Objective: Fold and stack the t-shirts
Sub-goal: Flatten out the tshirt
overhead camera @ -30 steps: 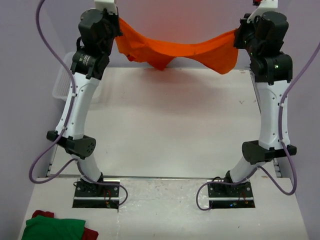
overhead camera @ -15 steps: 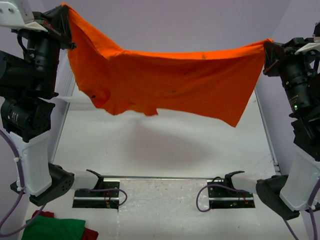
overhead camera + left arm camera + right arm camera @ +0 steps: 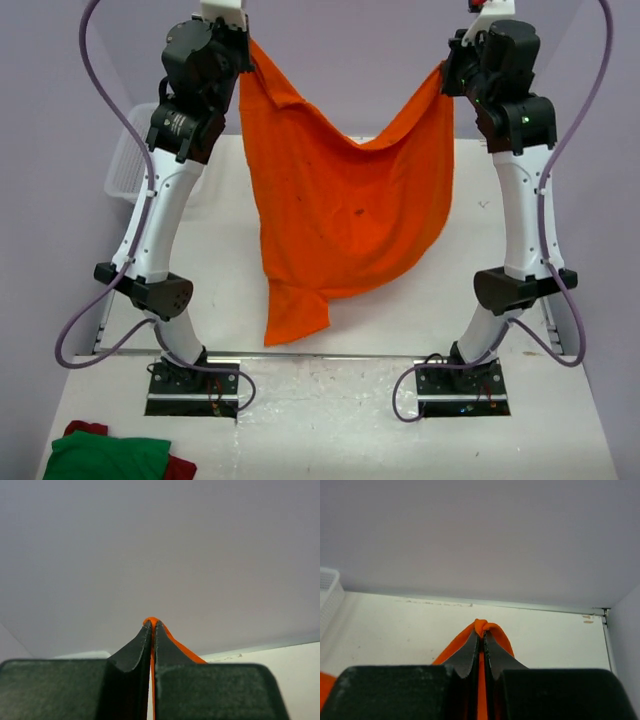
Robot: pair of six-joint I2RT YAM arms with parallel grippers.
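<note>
High above the table (image 3: 230, 250), I am holding one orange t-shirt (image 3: 345, 215) up between both arms. My left end effector (image 3: 152, 625) is clenching a fold of the orange fabric. On the left wrist camera its two dark jaws are pressing together, with only a thin orange line showing between them and a small orange bump poking out past the tips. My right end effector (image 3: 481, 634) is gripping the shirt the same way, its jaws pinching a bunched edge that is peeking over the tips and spilling down on both sides.

From the overhead camera I am seeing the shirt hanging in a deep sag between the two grips. Its upper edge is dipping into a V in the middle, and the body is draping down in front of the table. One lower corner, on the left-arm side, is trailing lowest and reaching toward the near edge of the table, just ahead of the arm bases. I cannot tell whether it is touching the surface.

Both arms are standing tall, with their wrists raised near the top of the view. A clear plastic basket (image 3: 125, 165) is sitting at the table's far left edge, beside the left arm. Down at the near left corner, a green garment (image 3: 105, 455) is lying on top of a red cloth (image 3: 85, 430).
</note>
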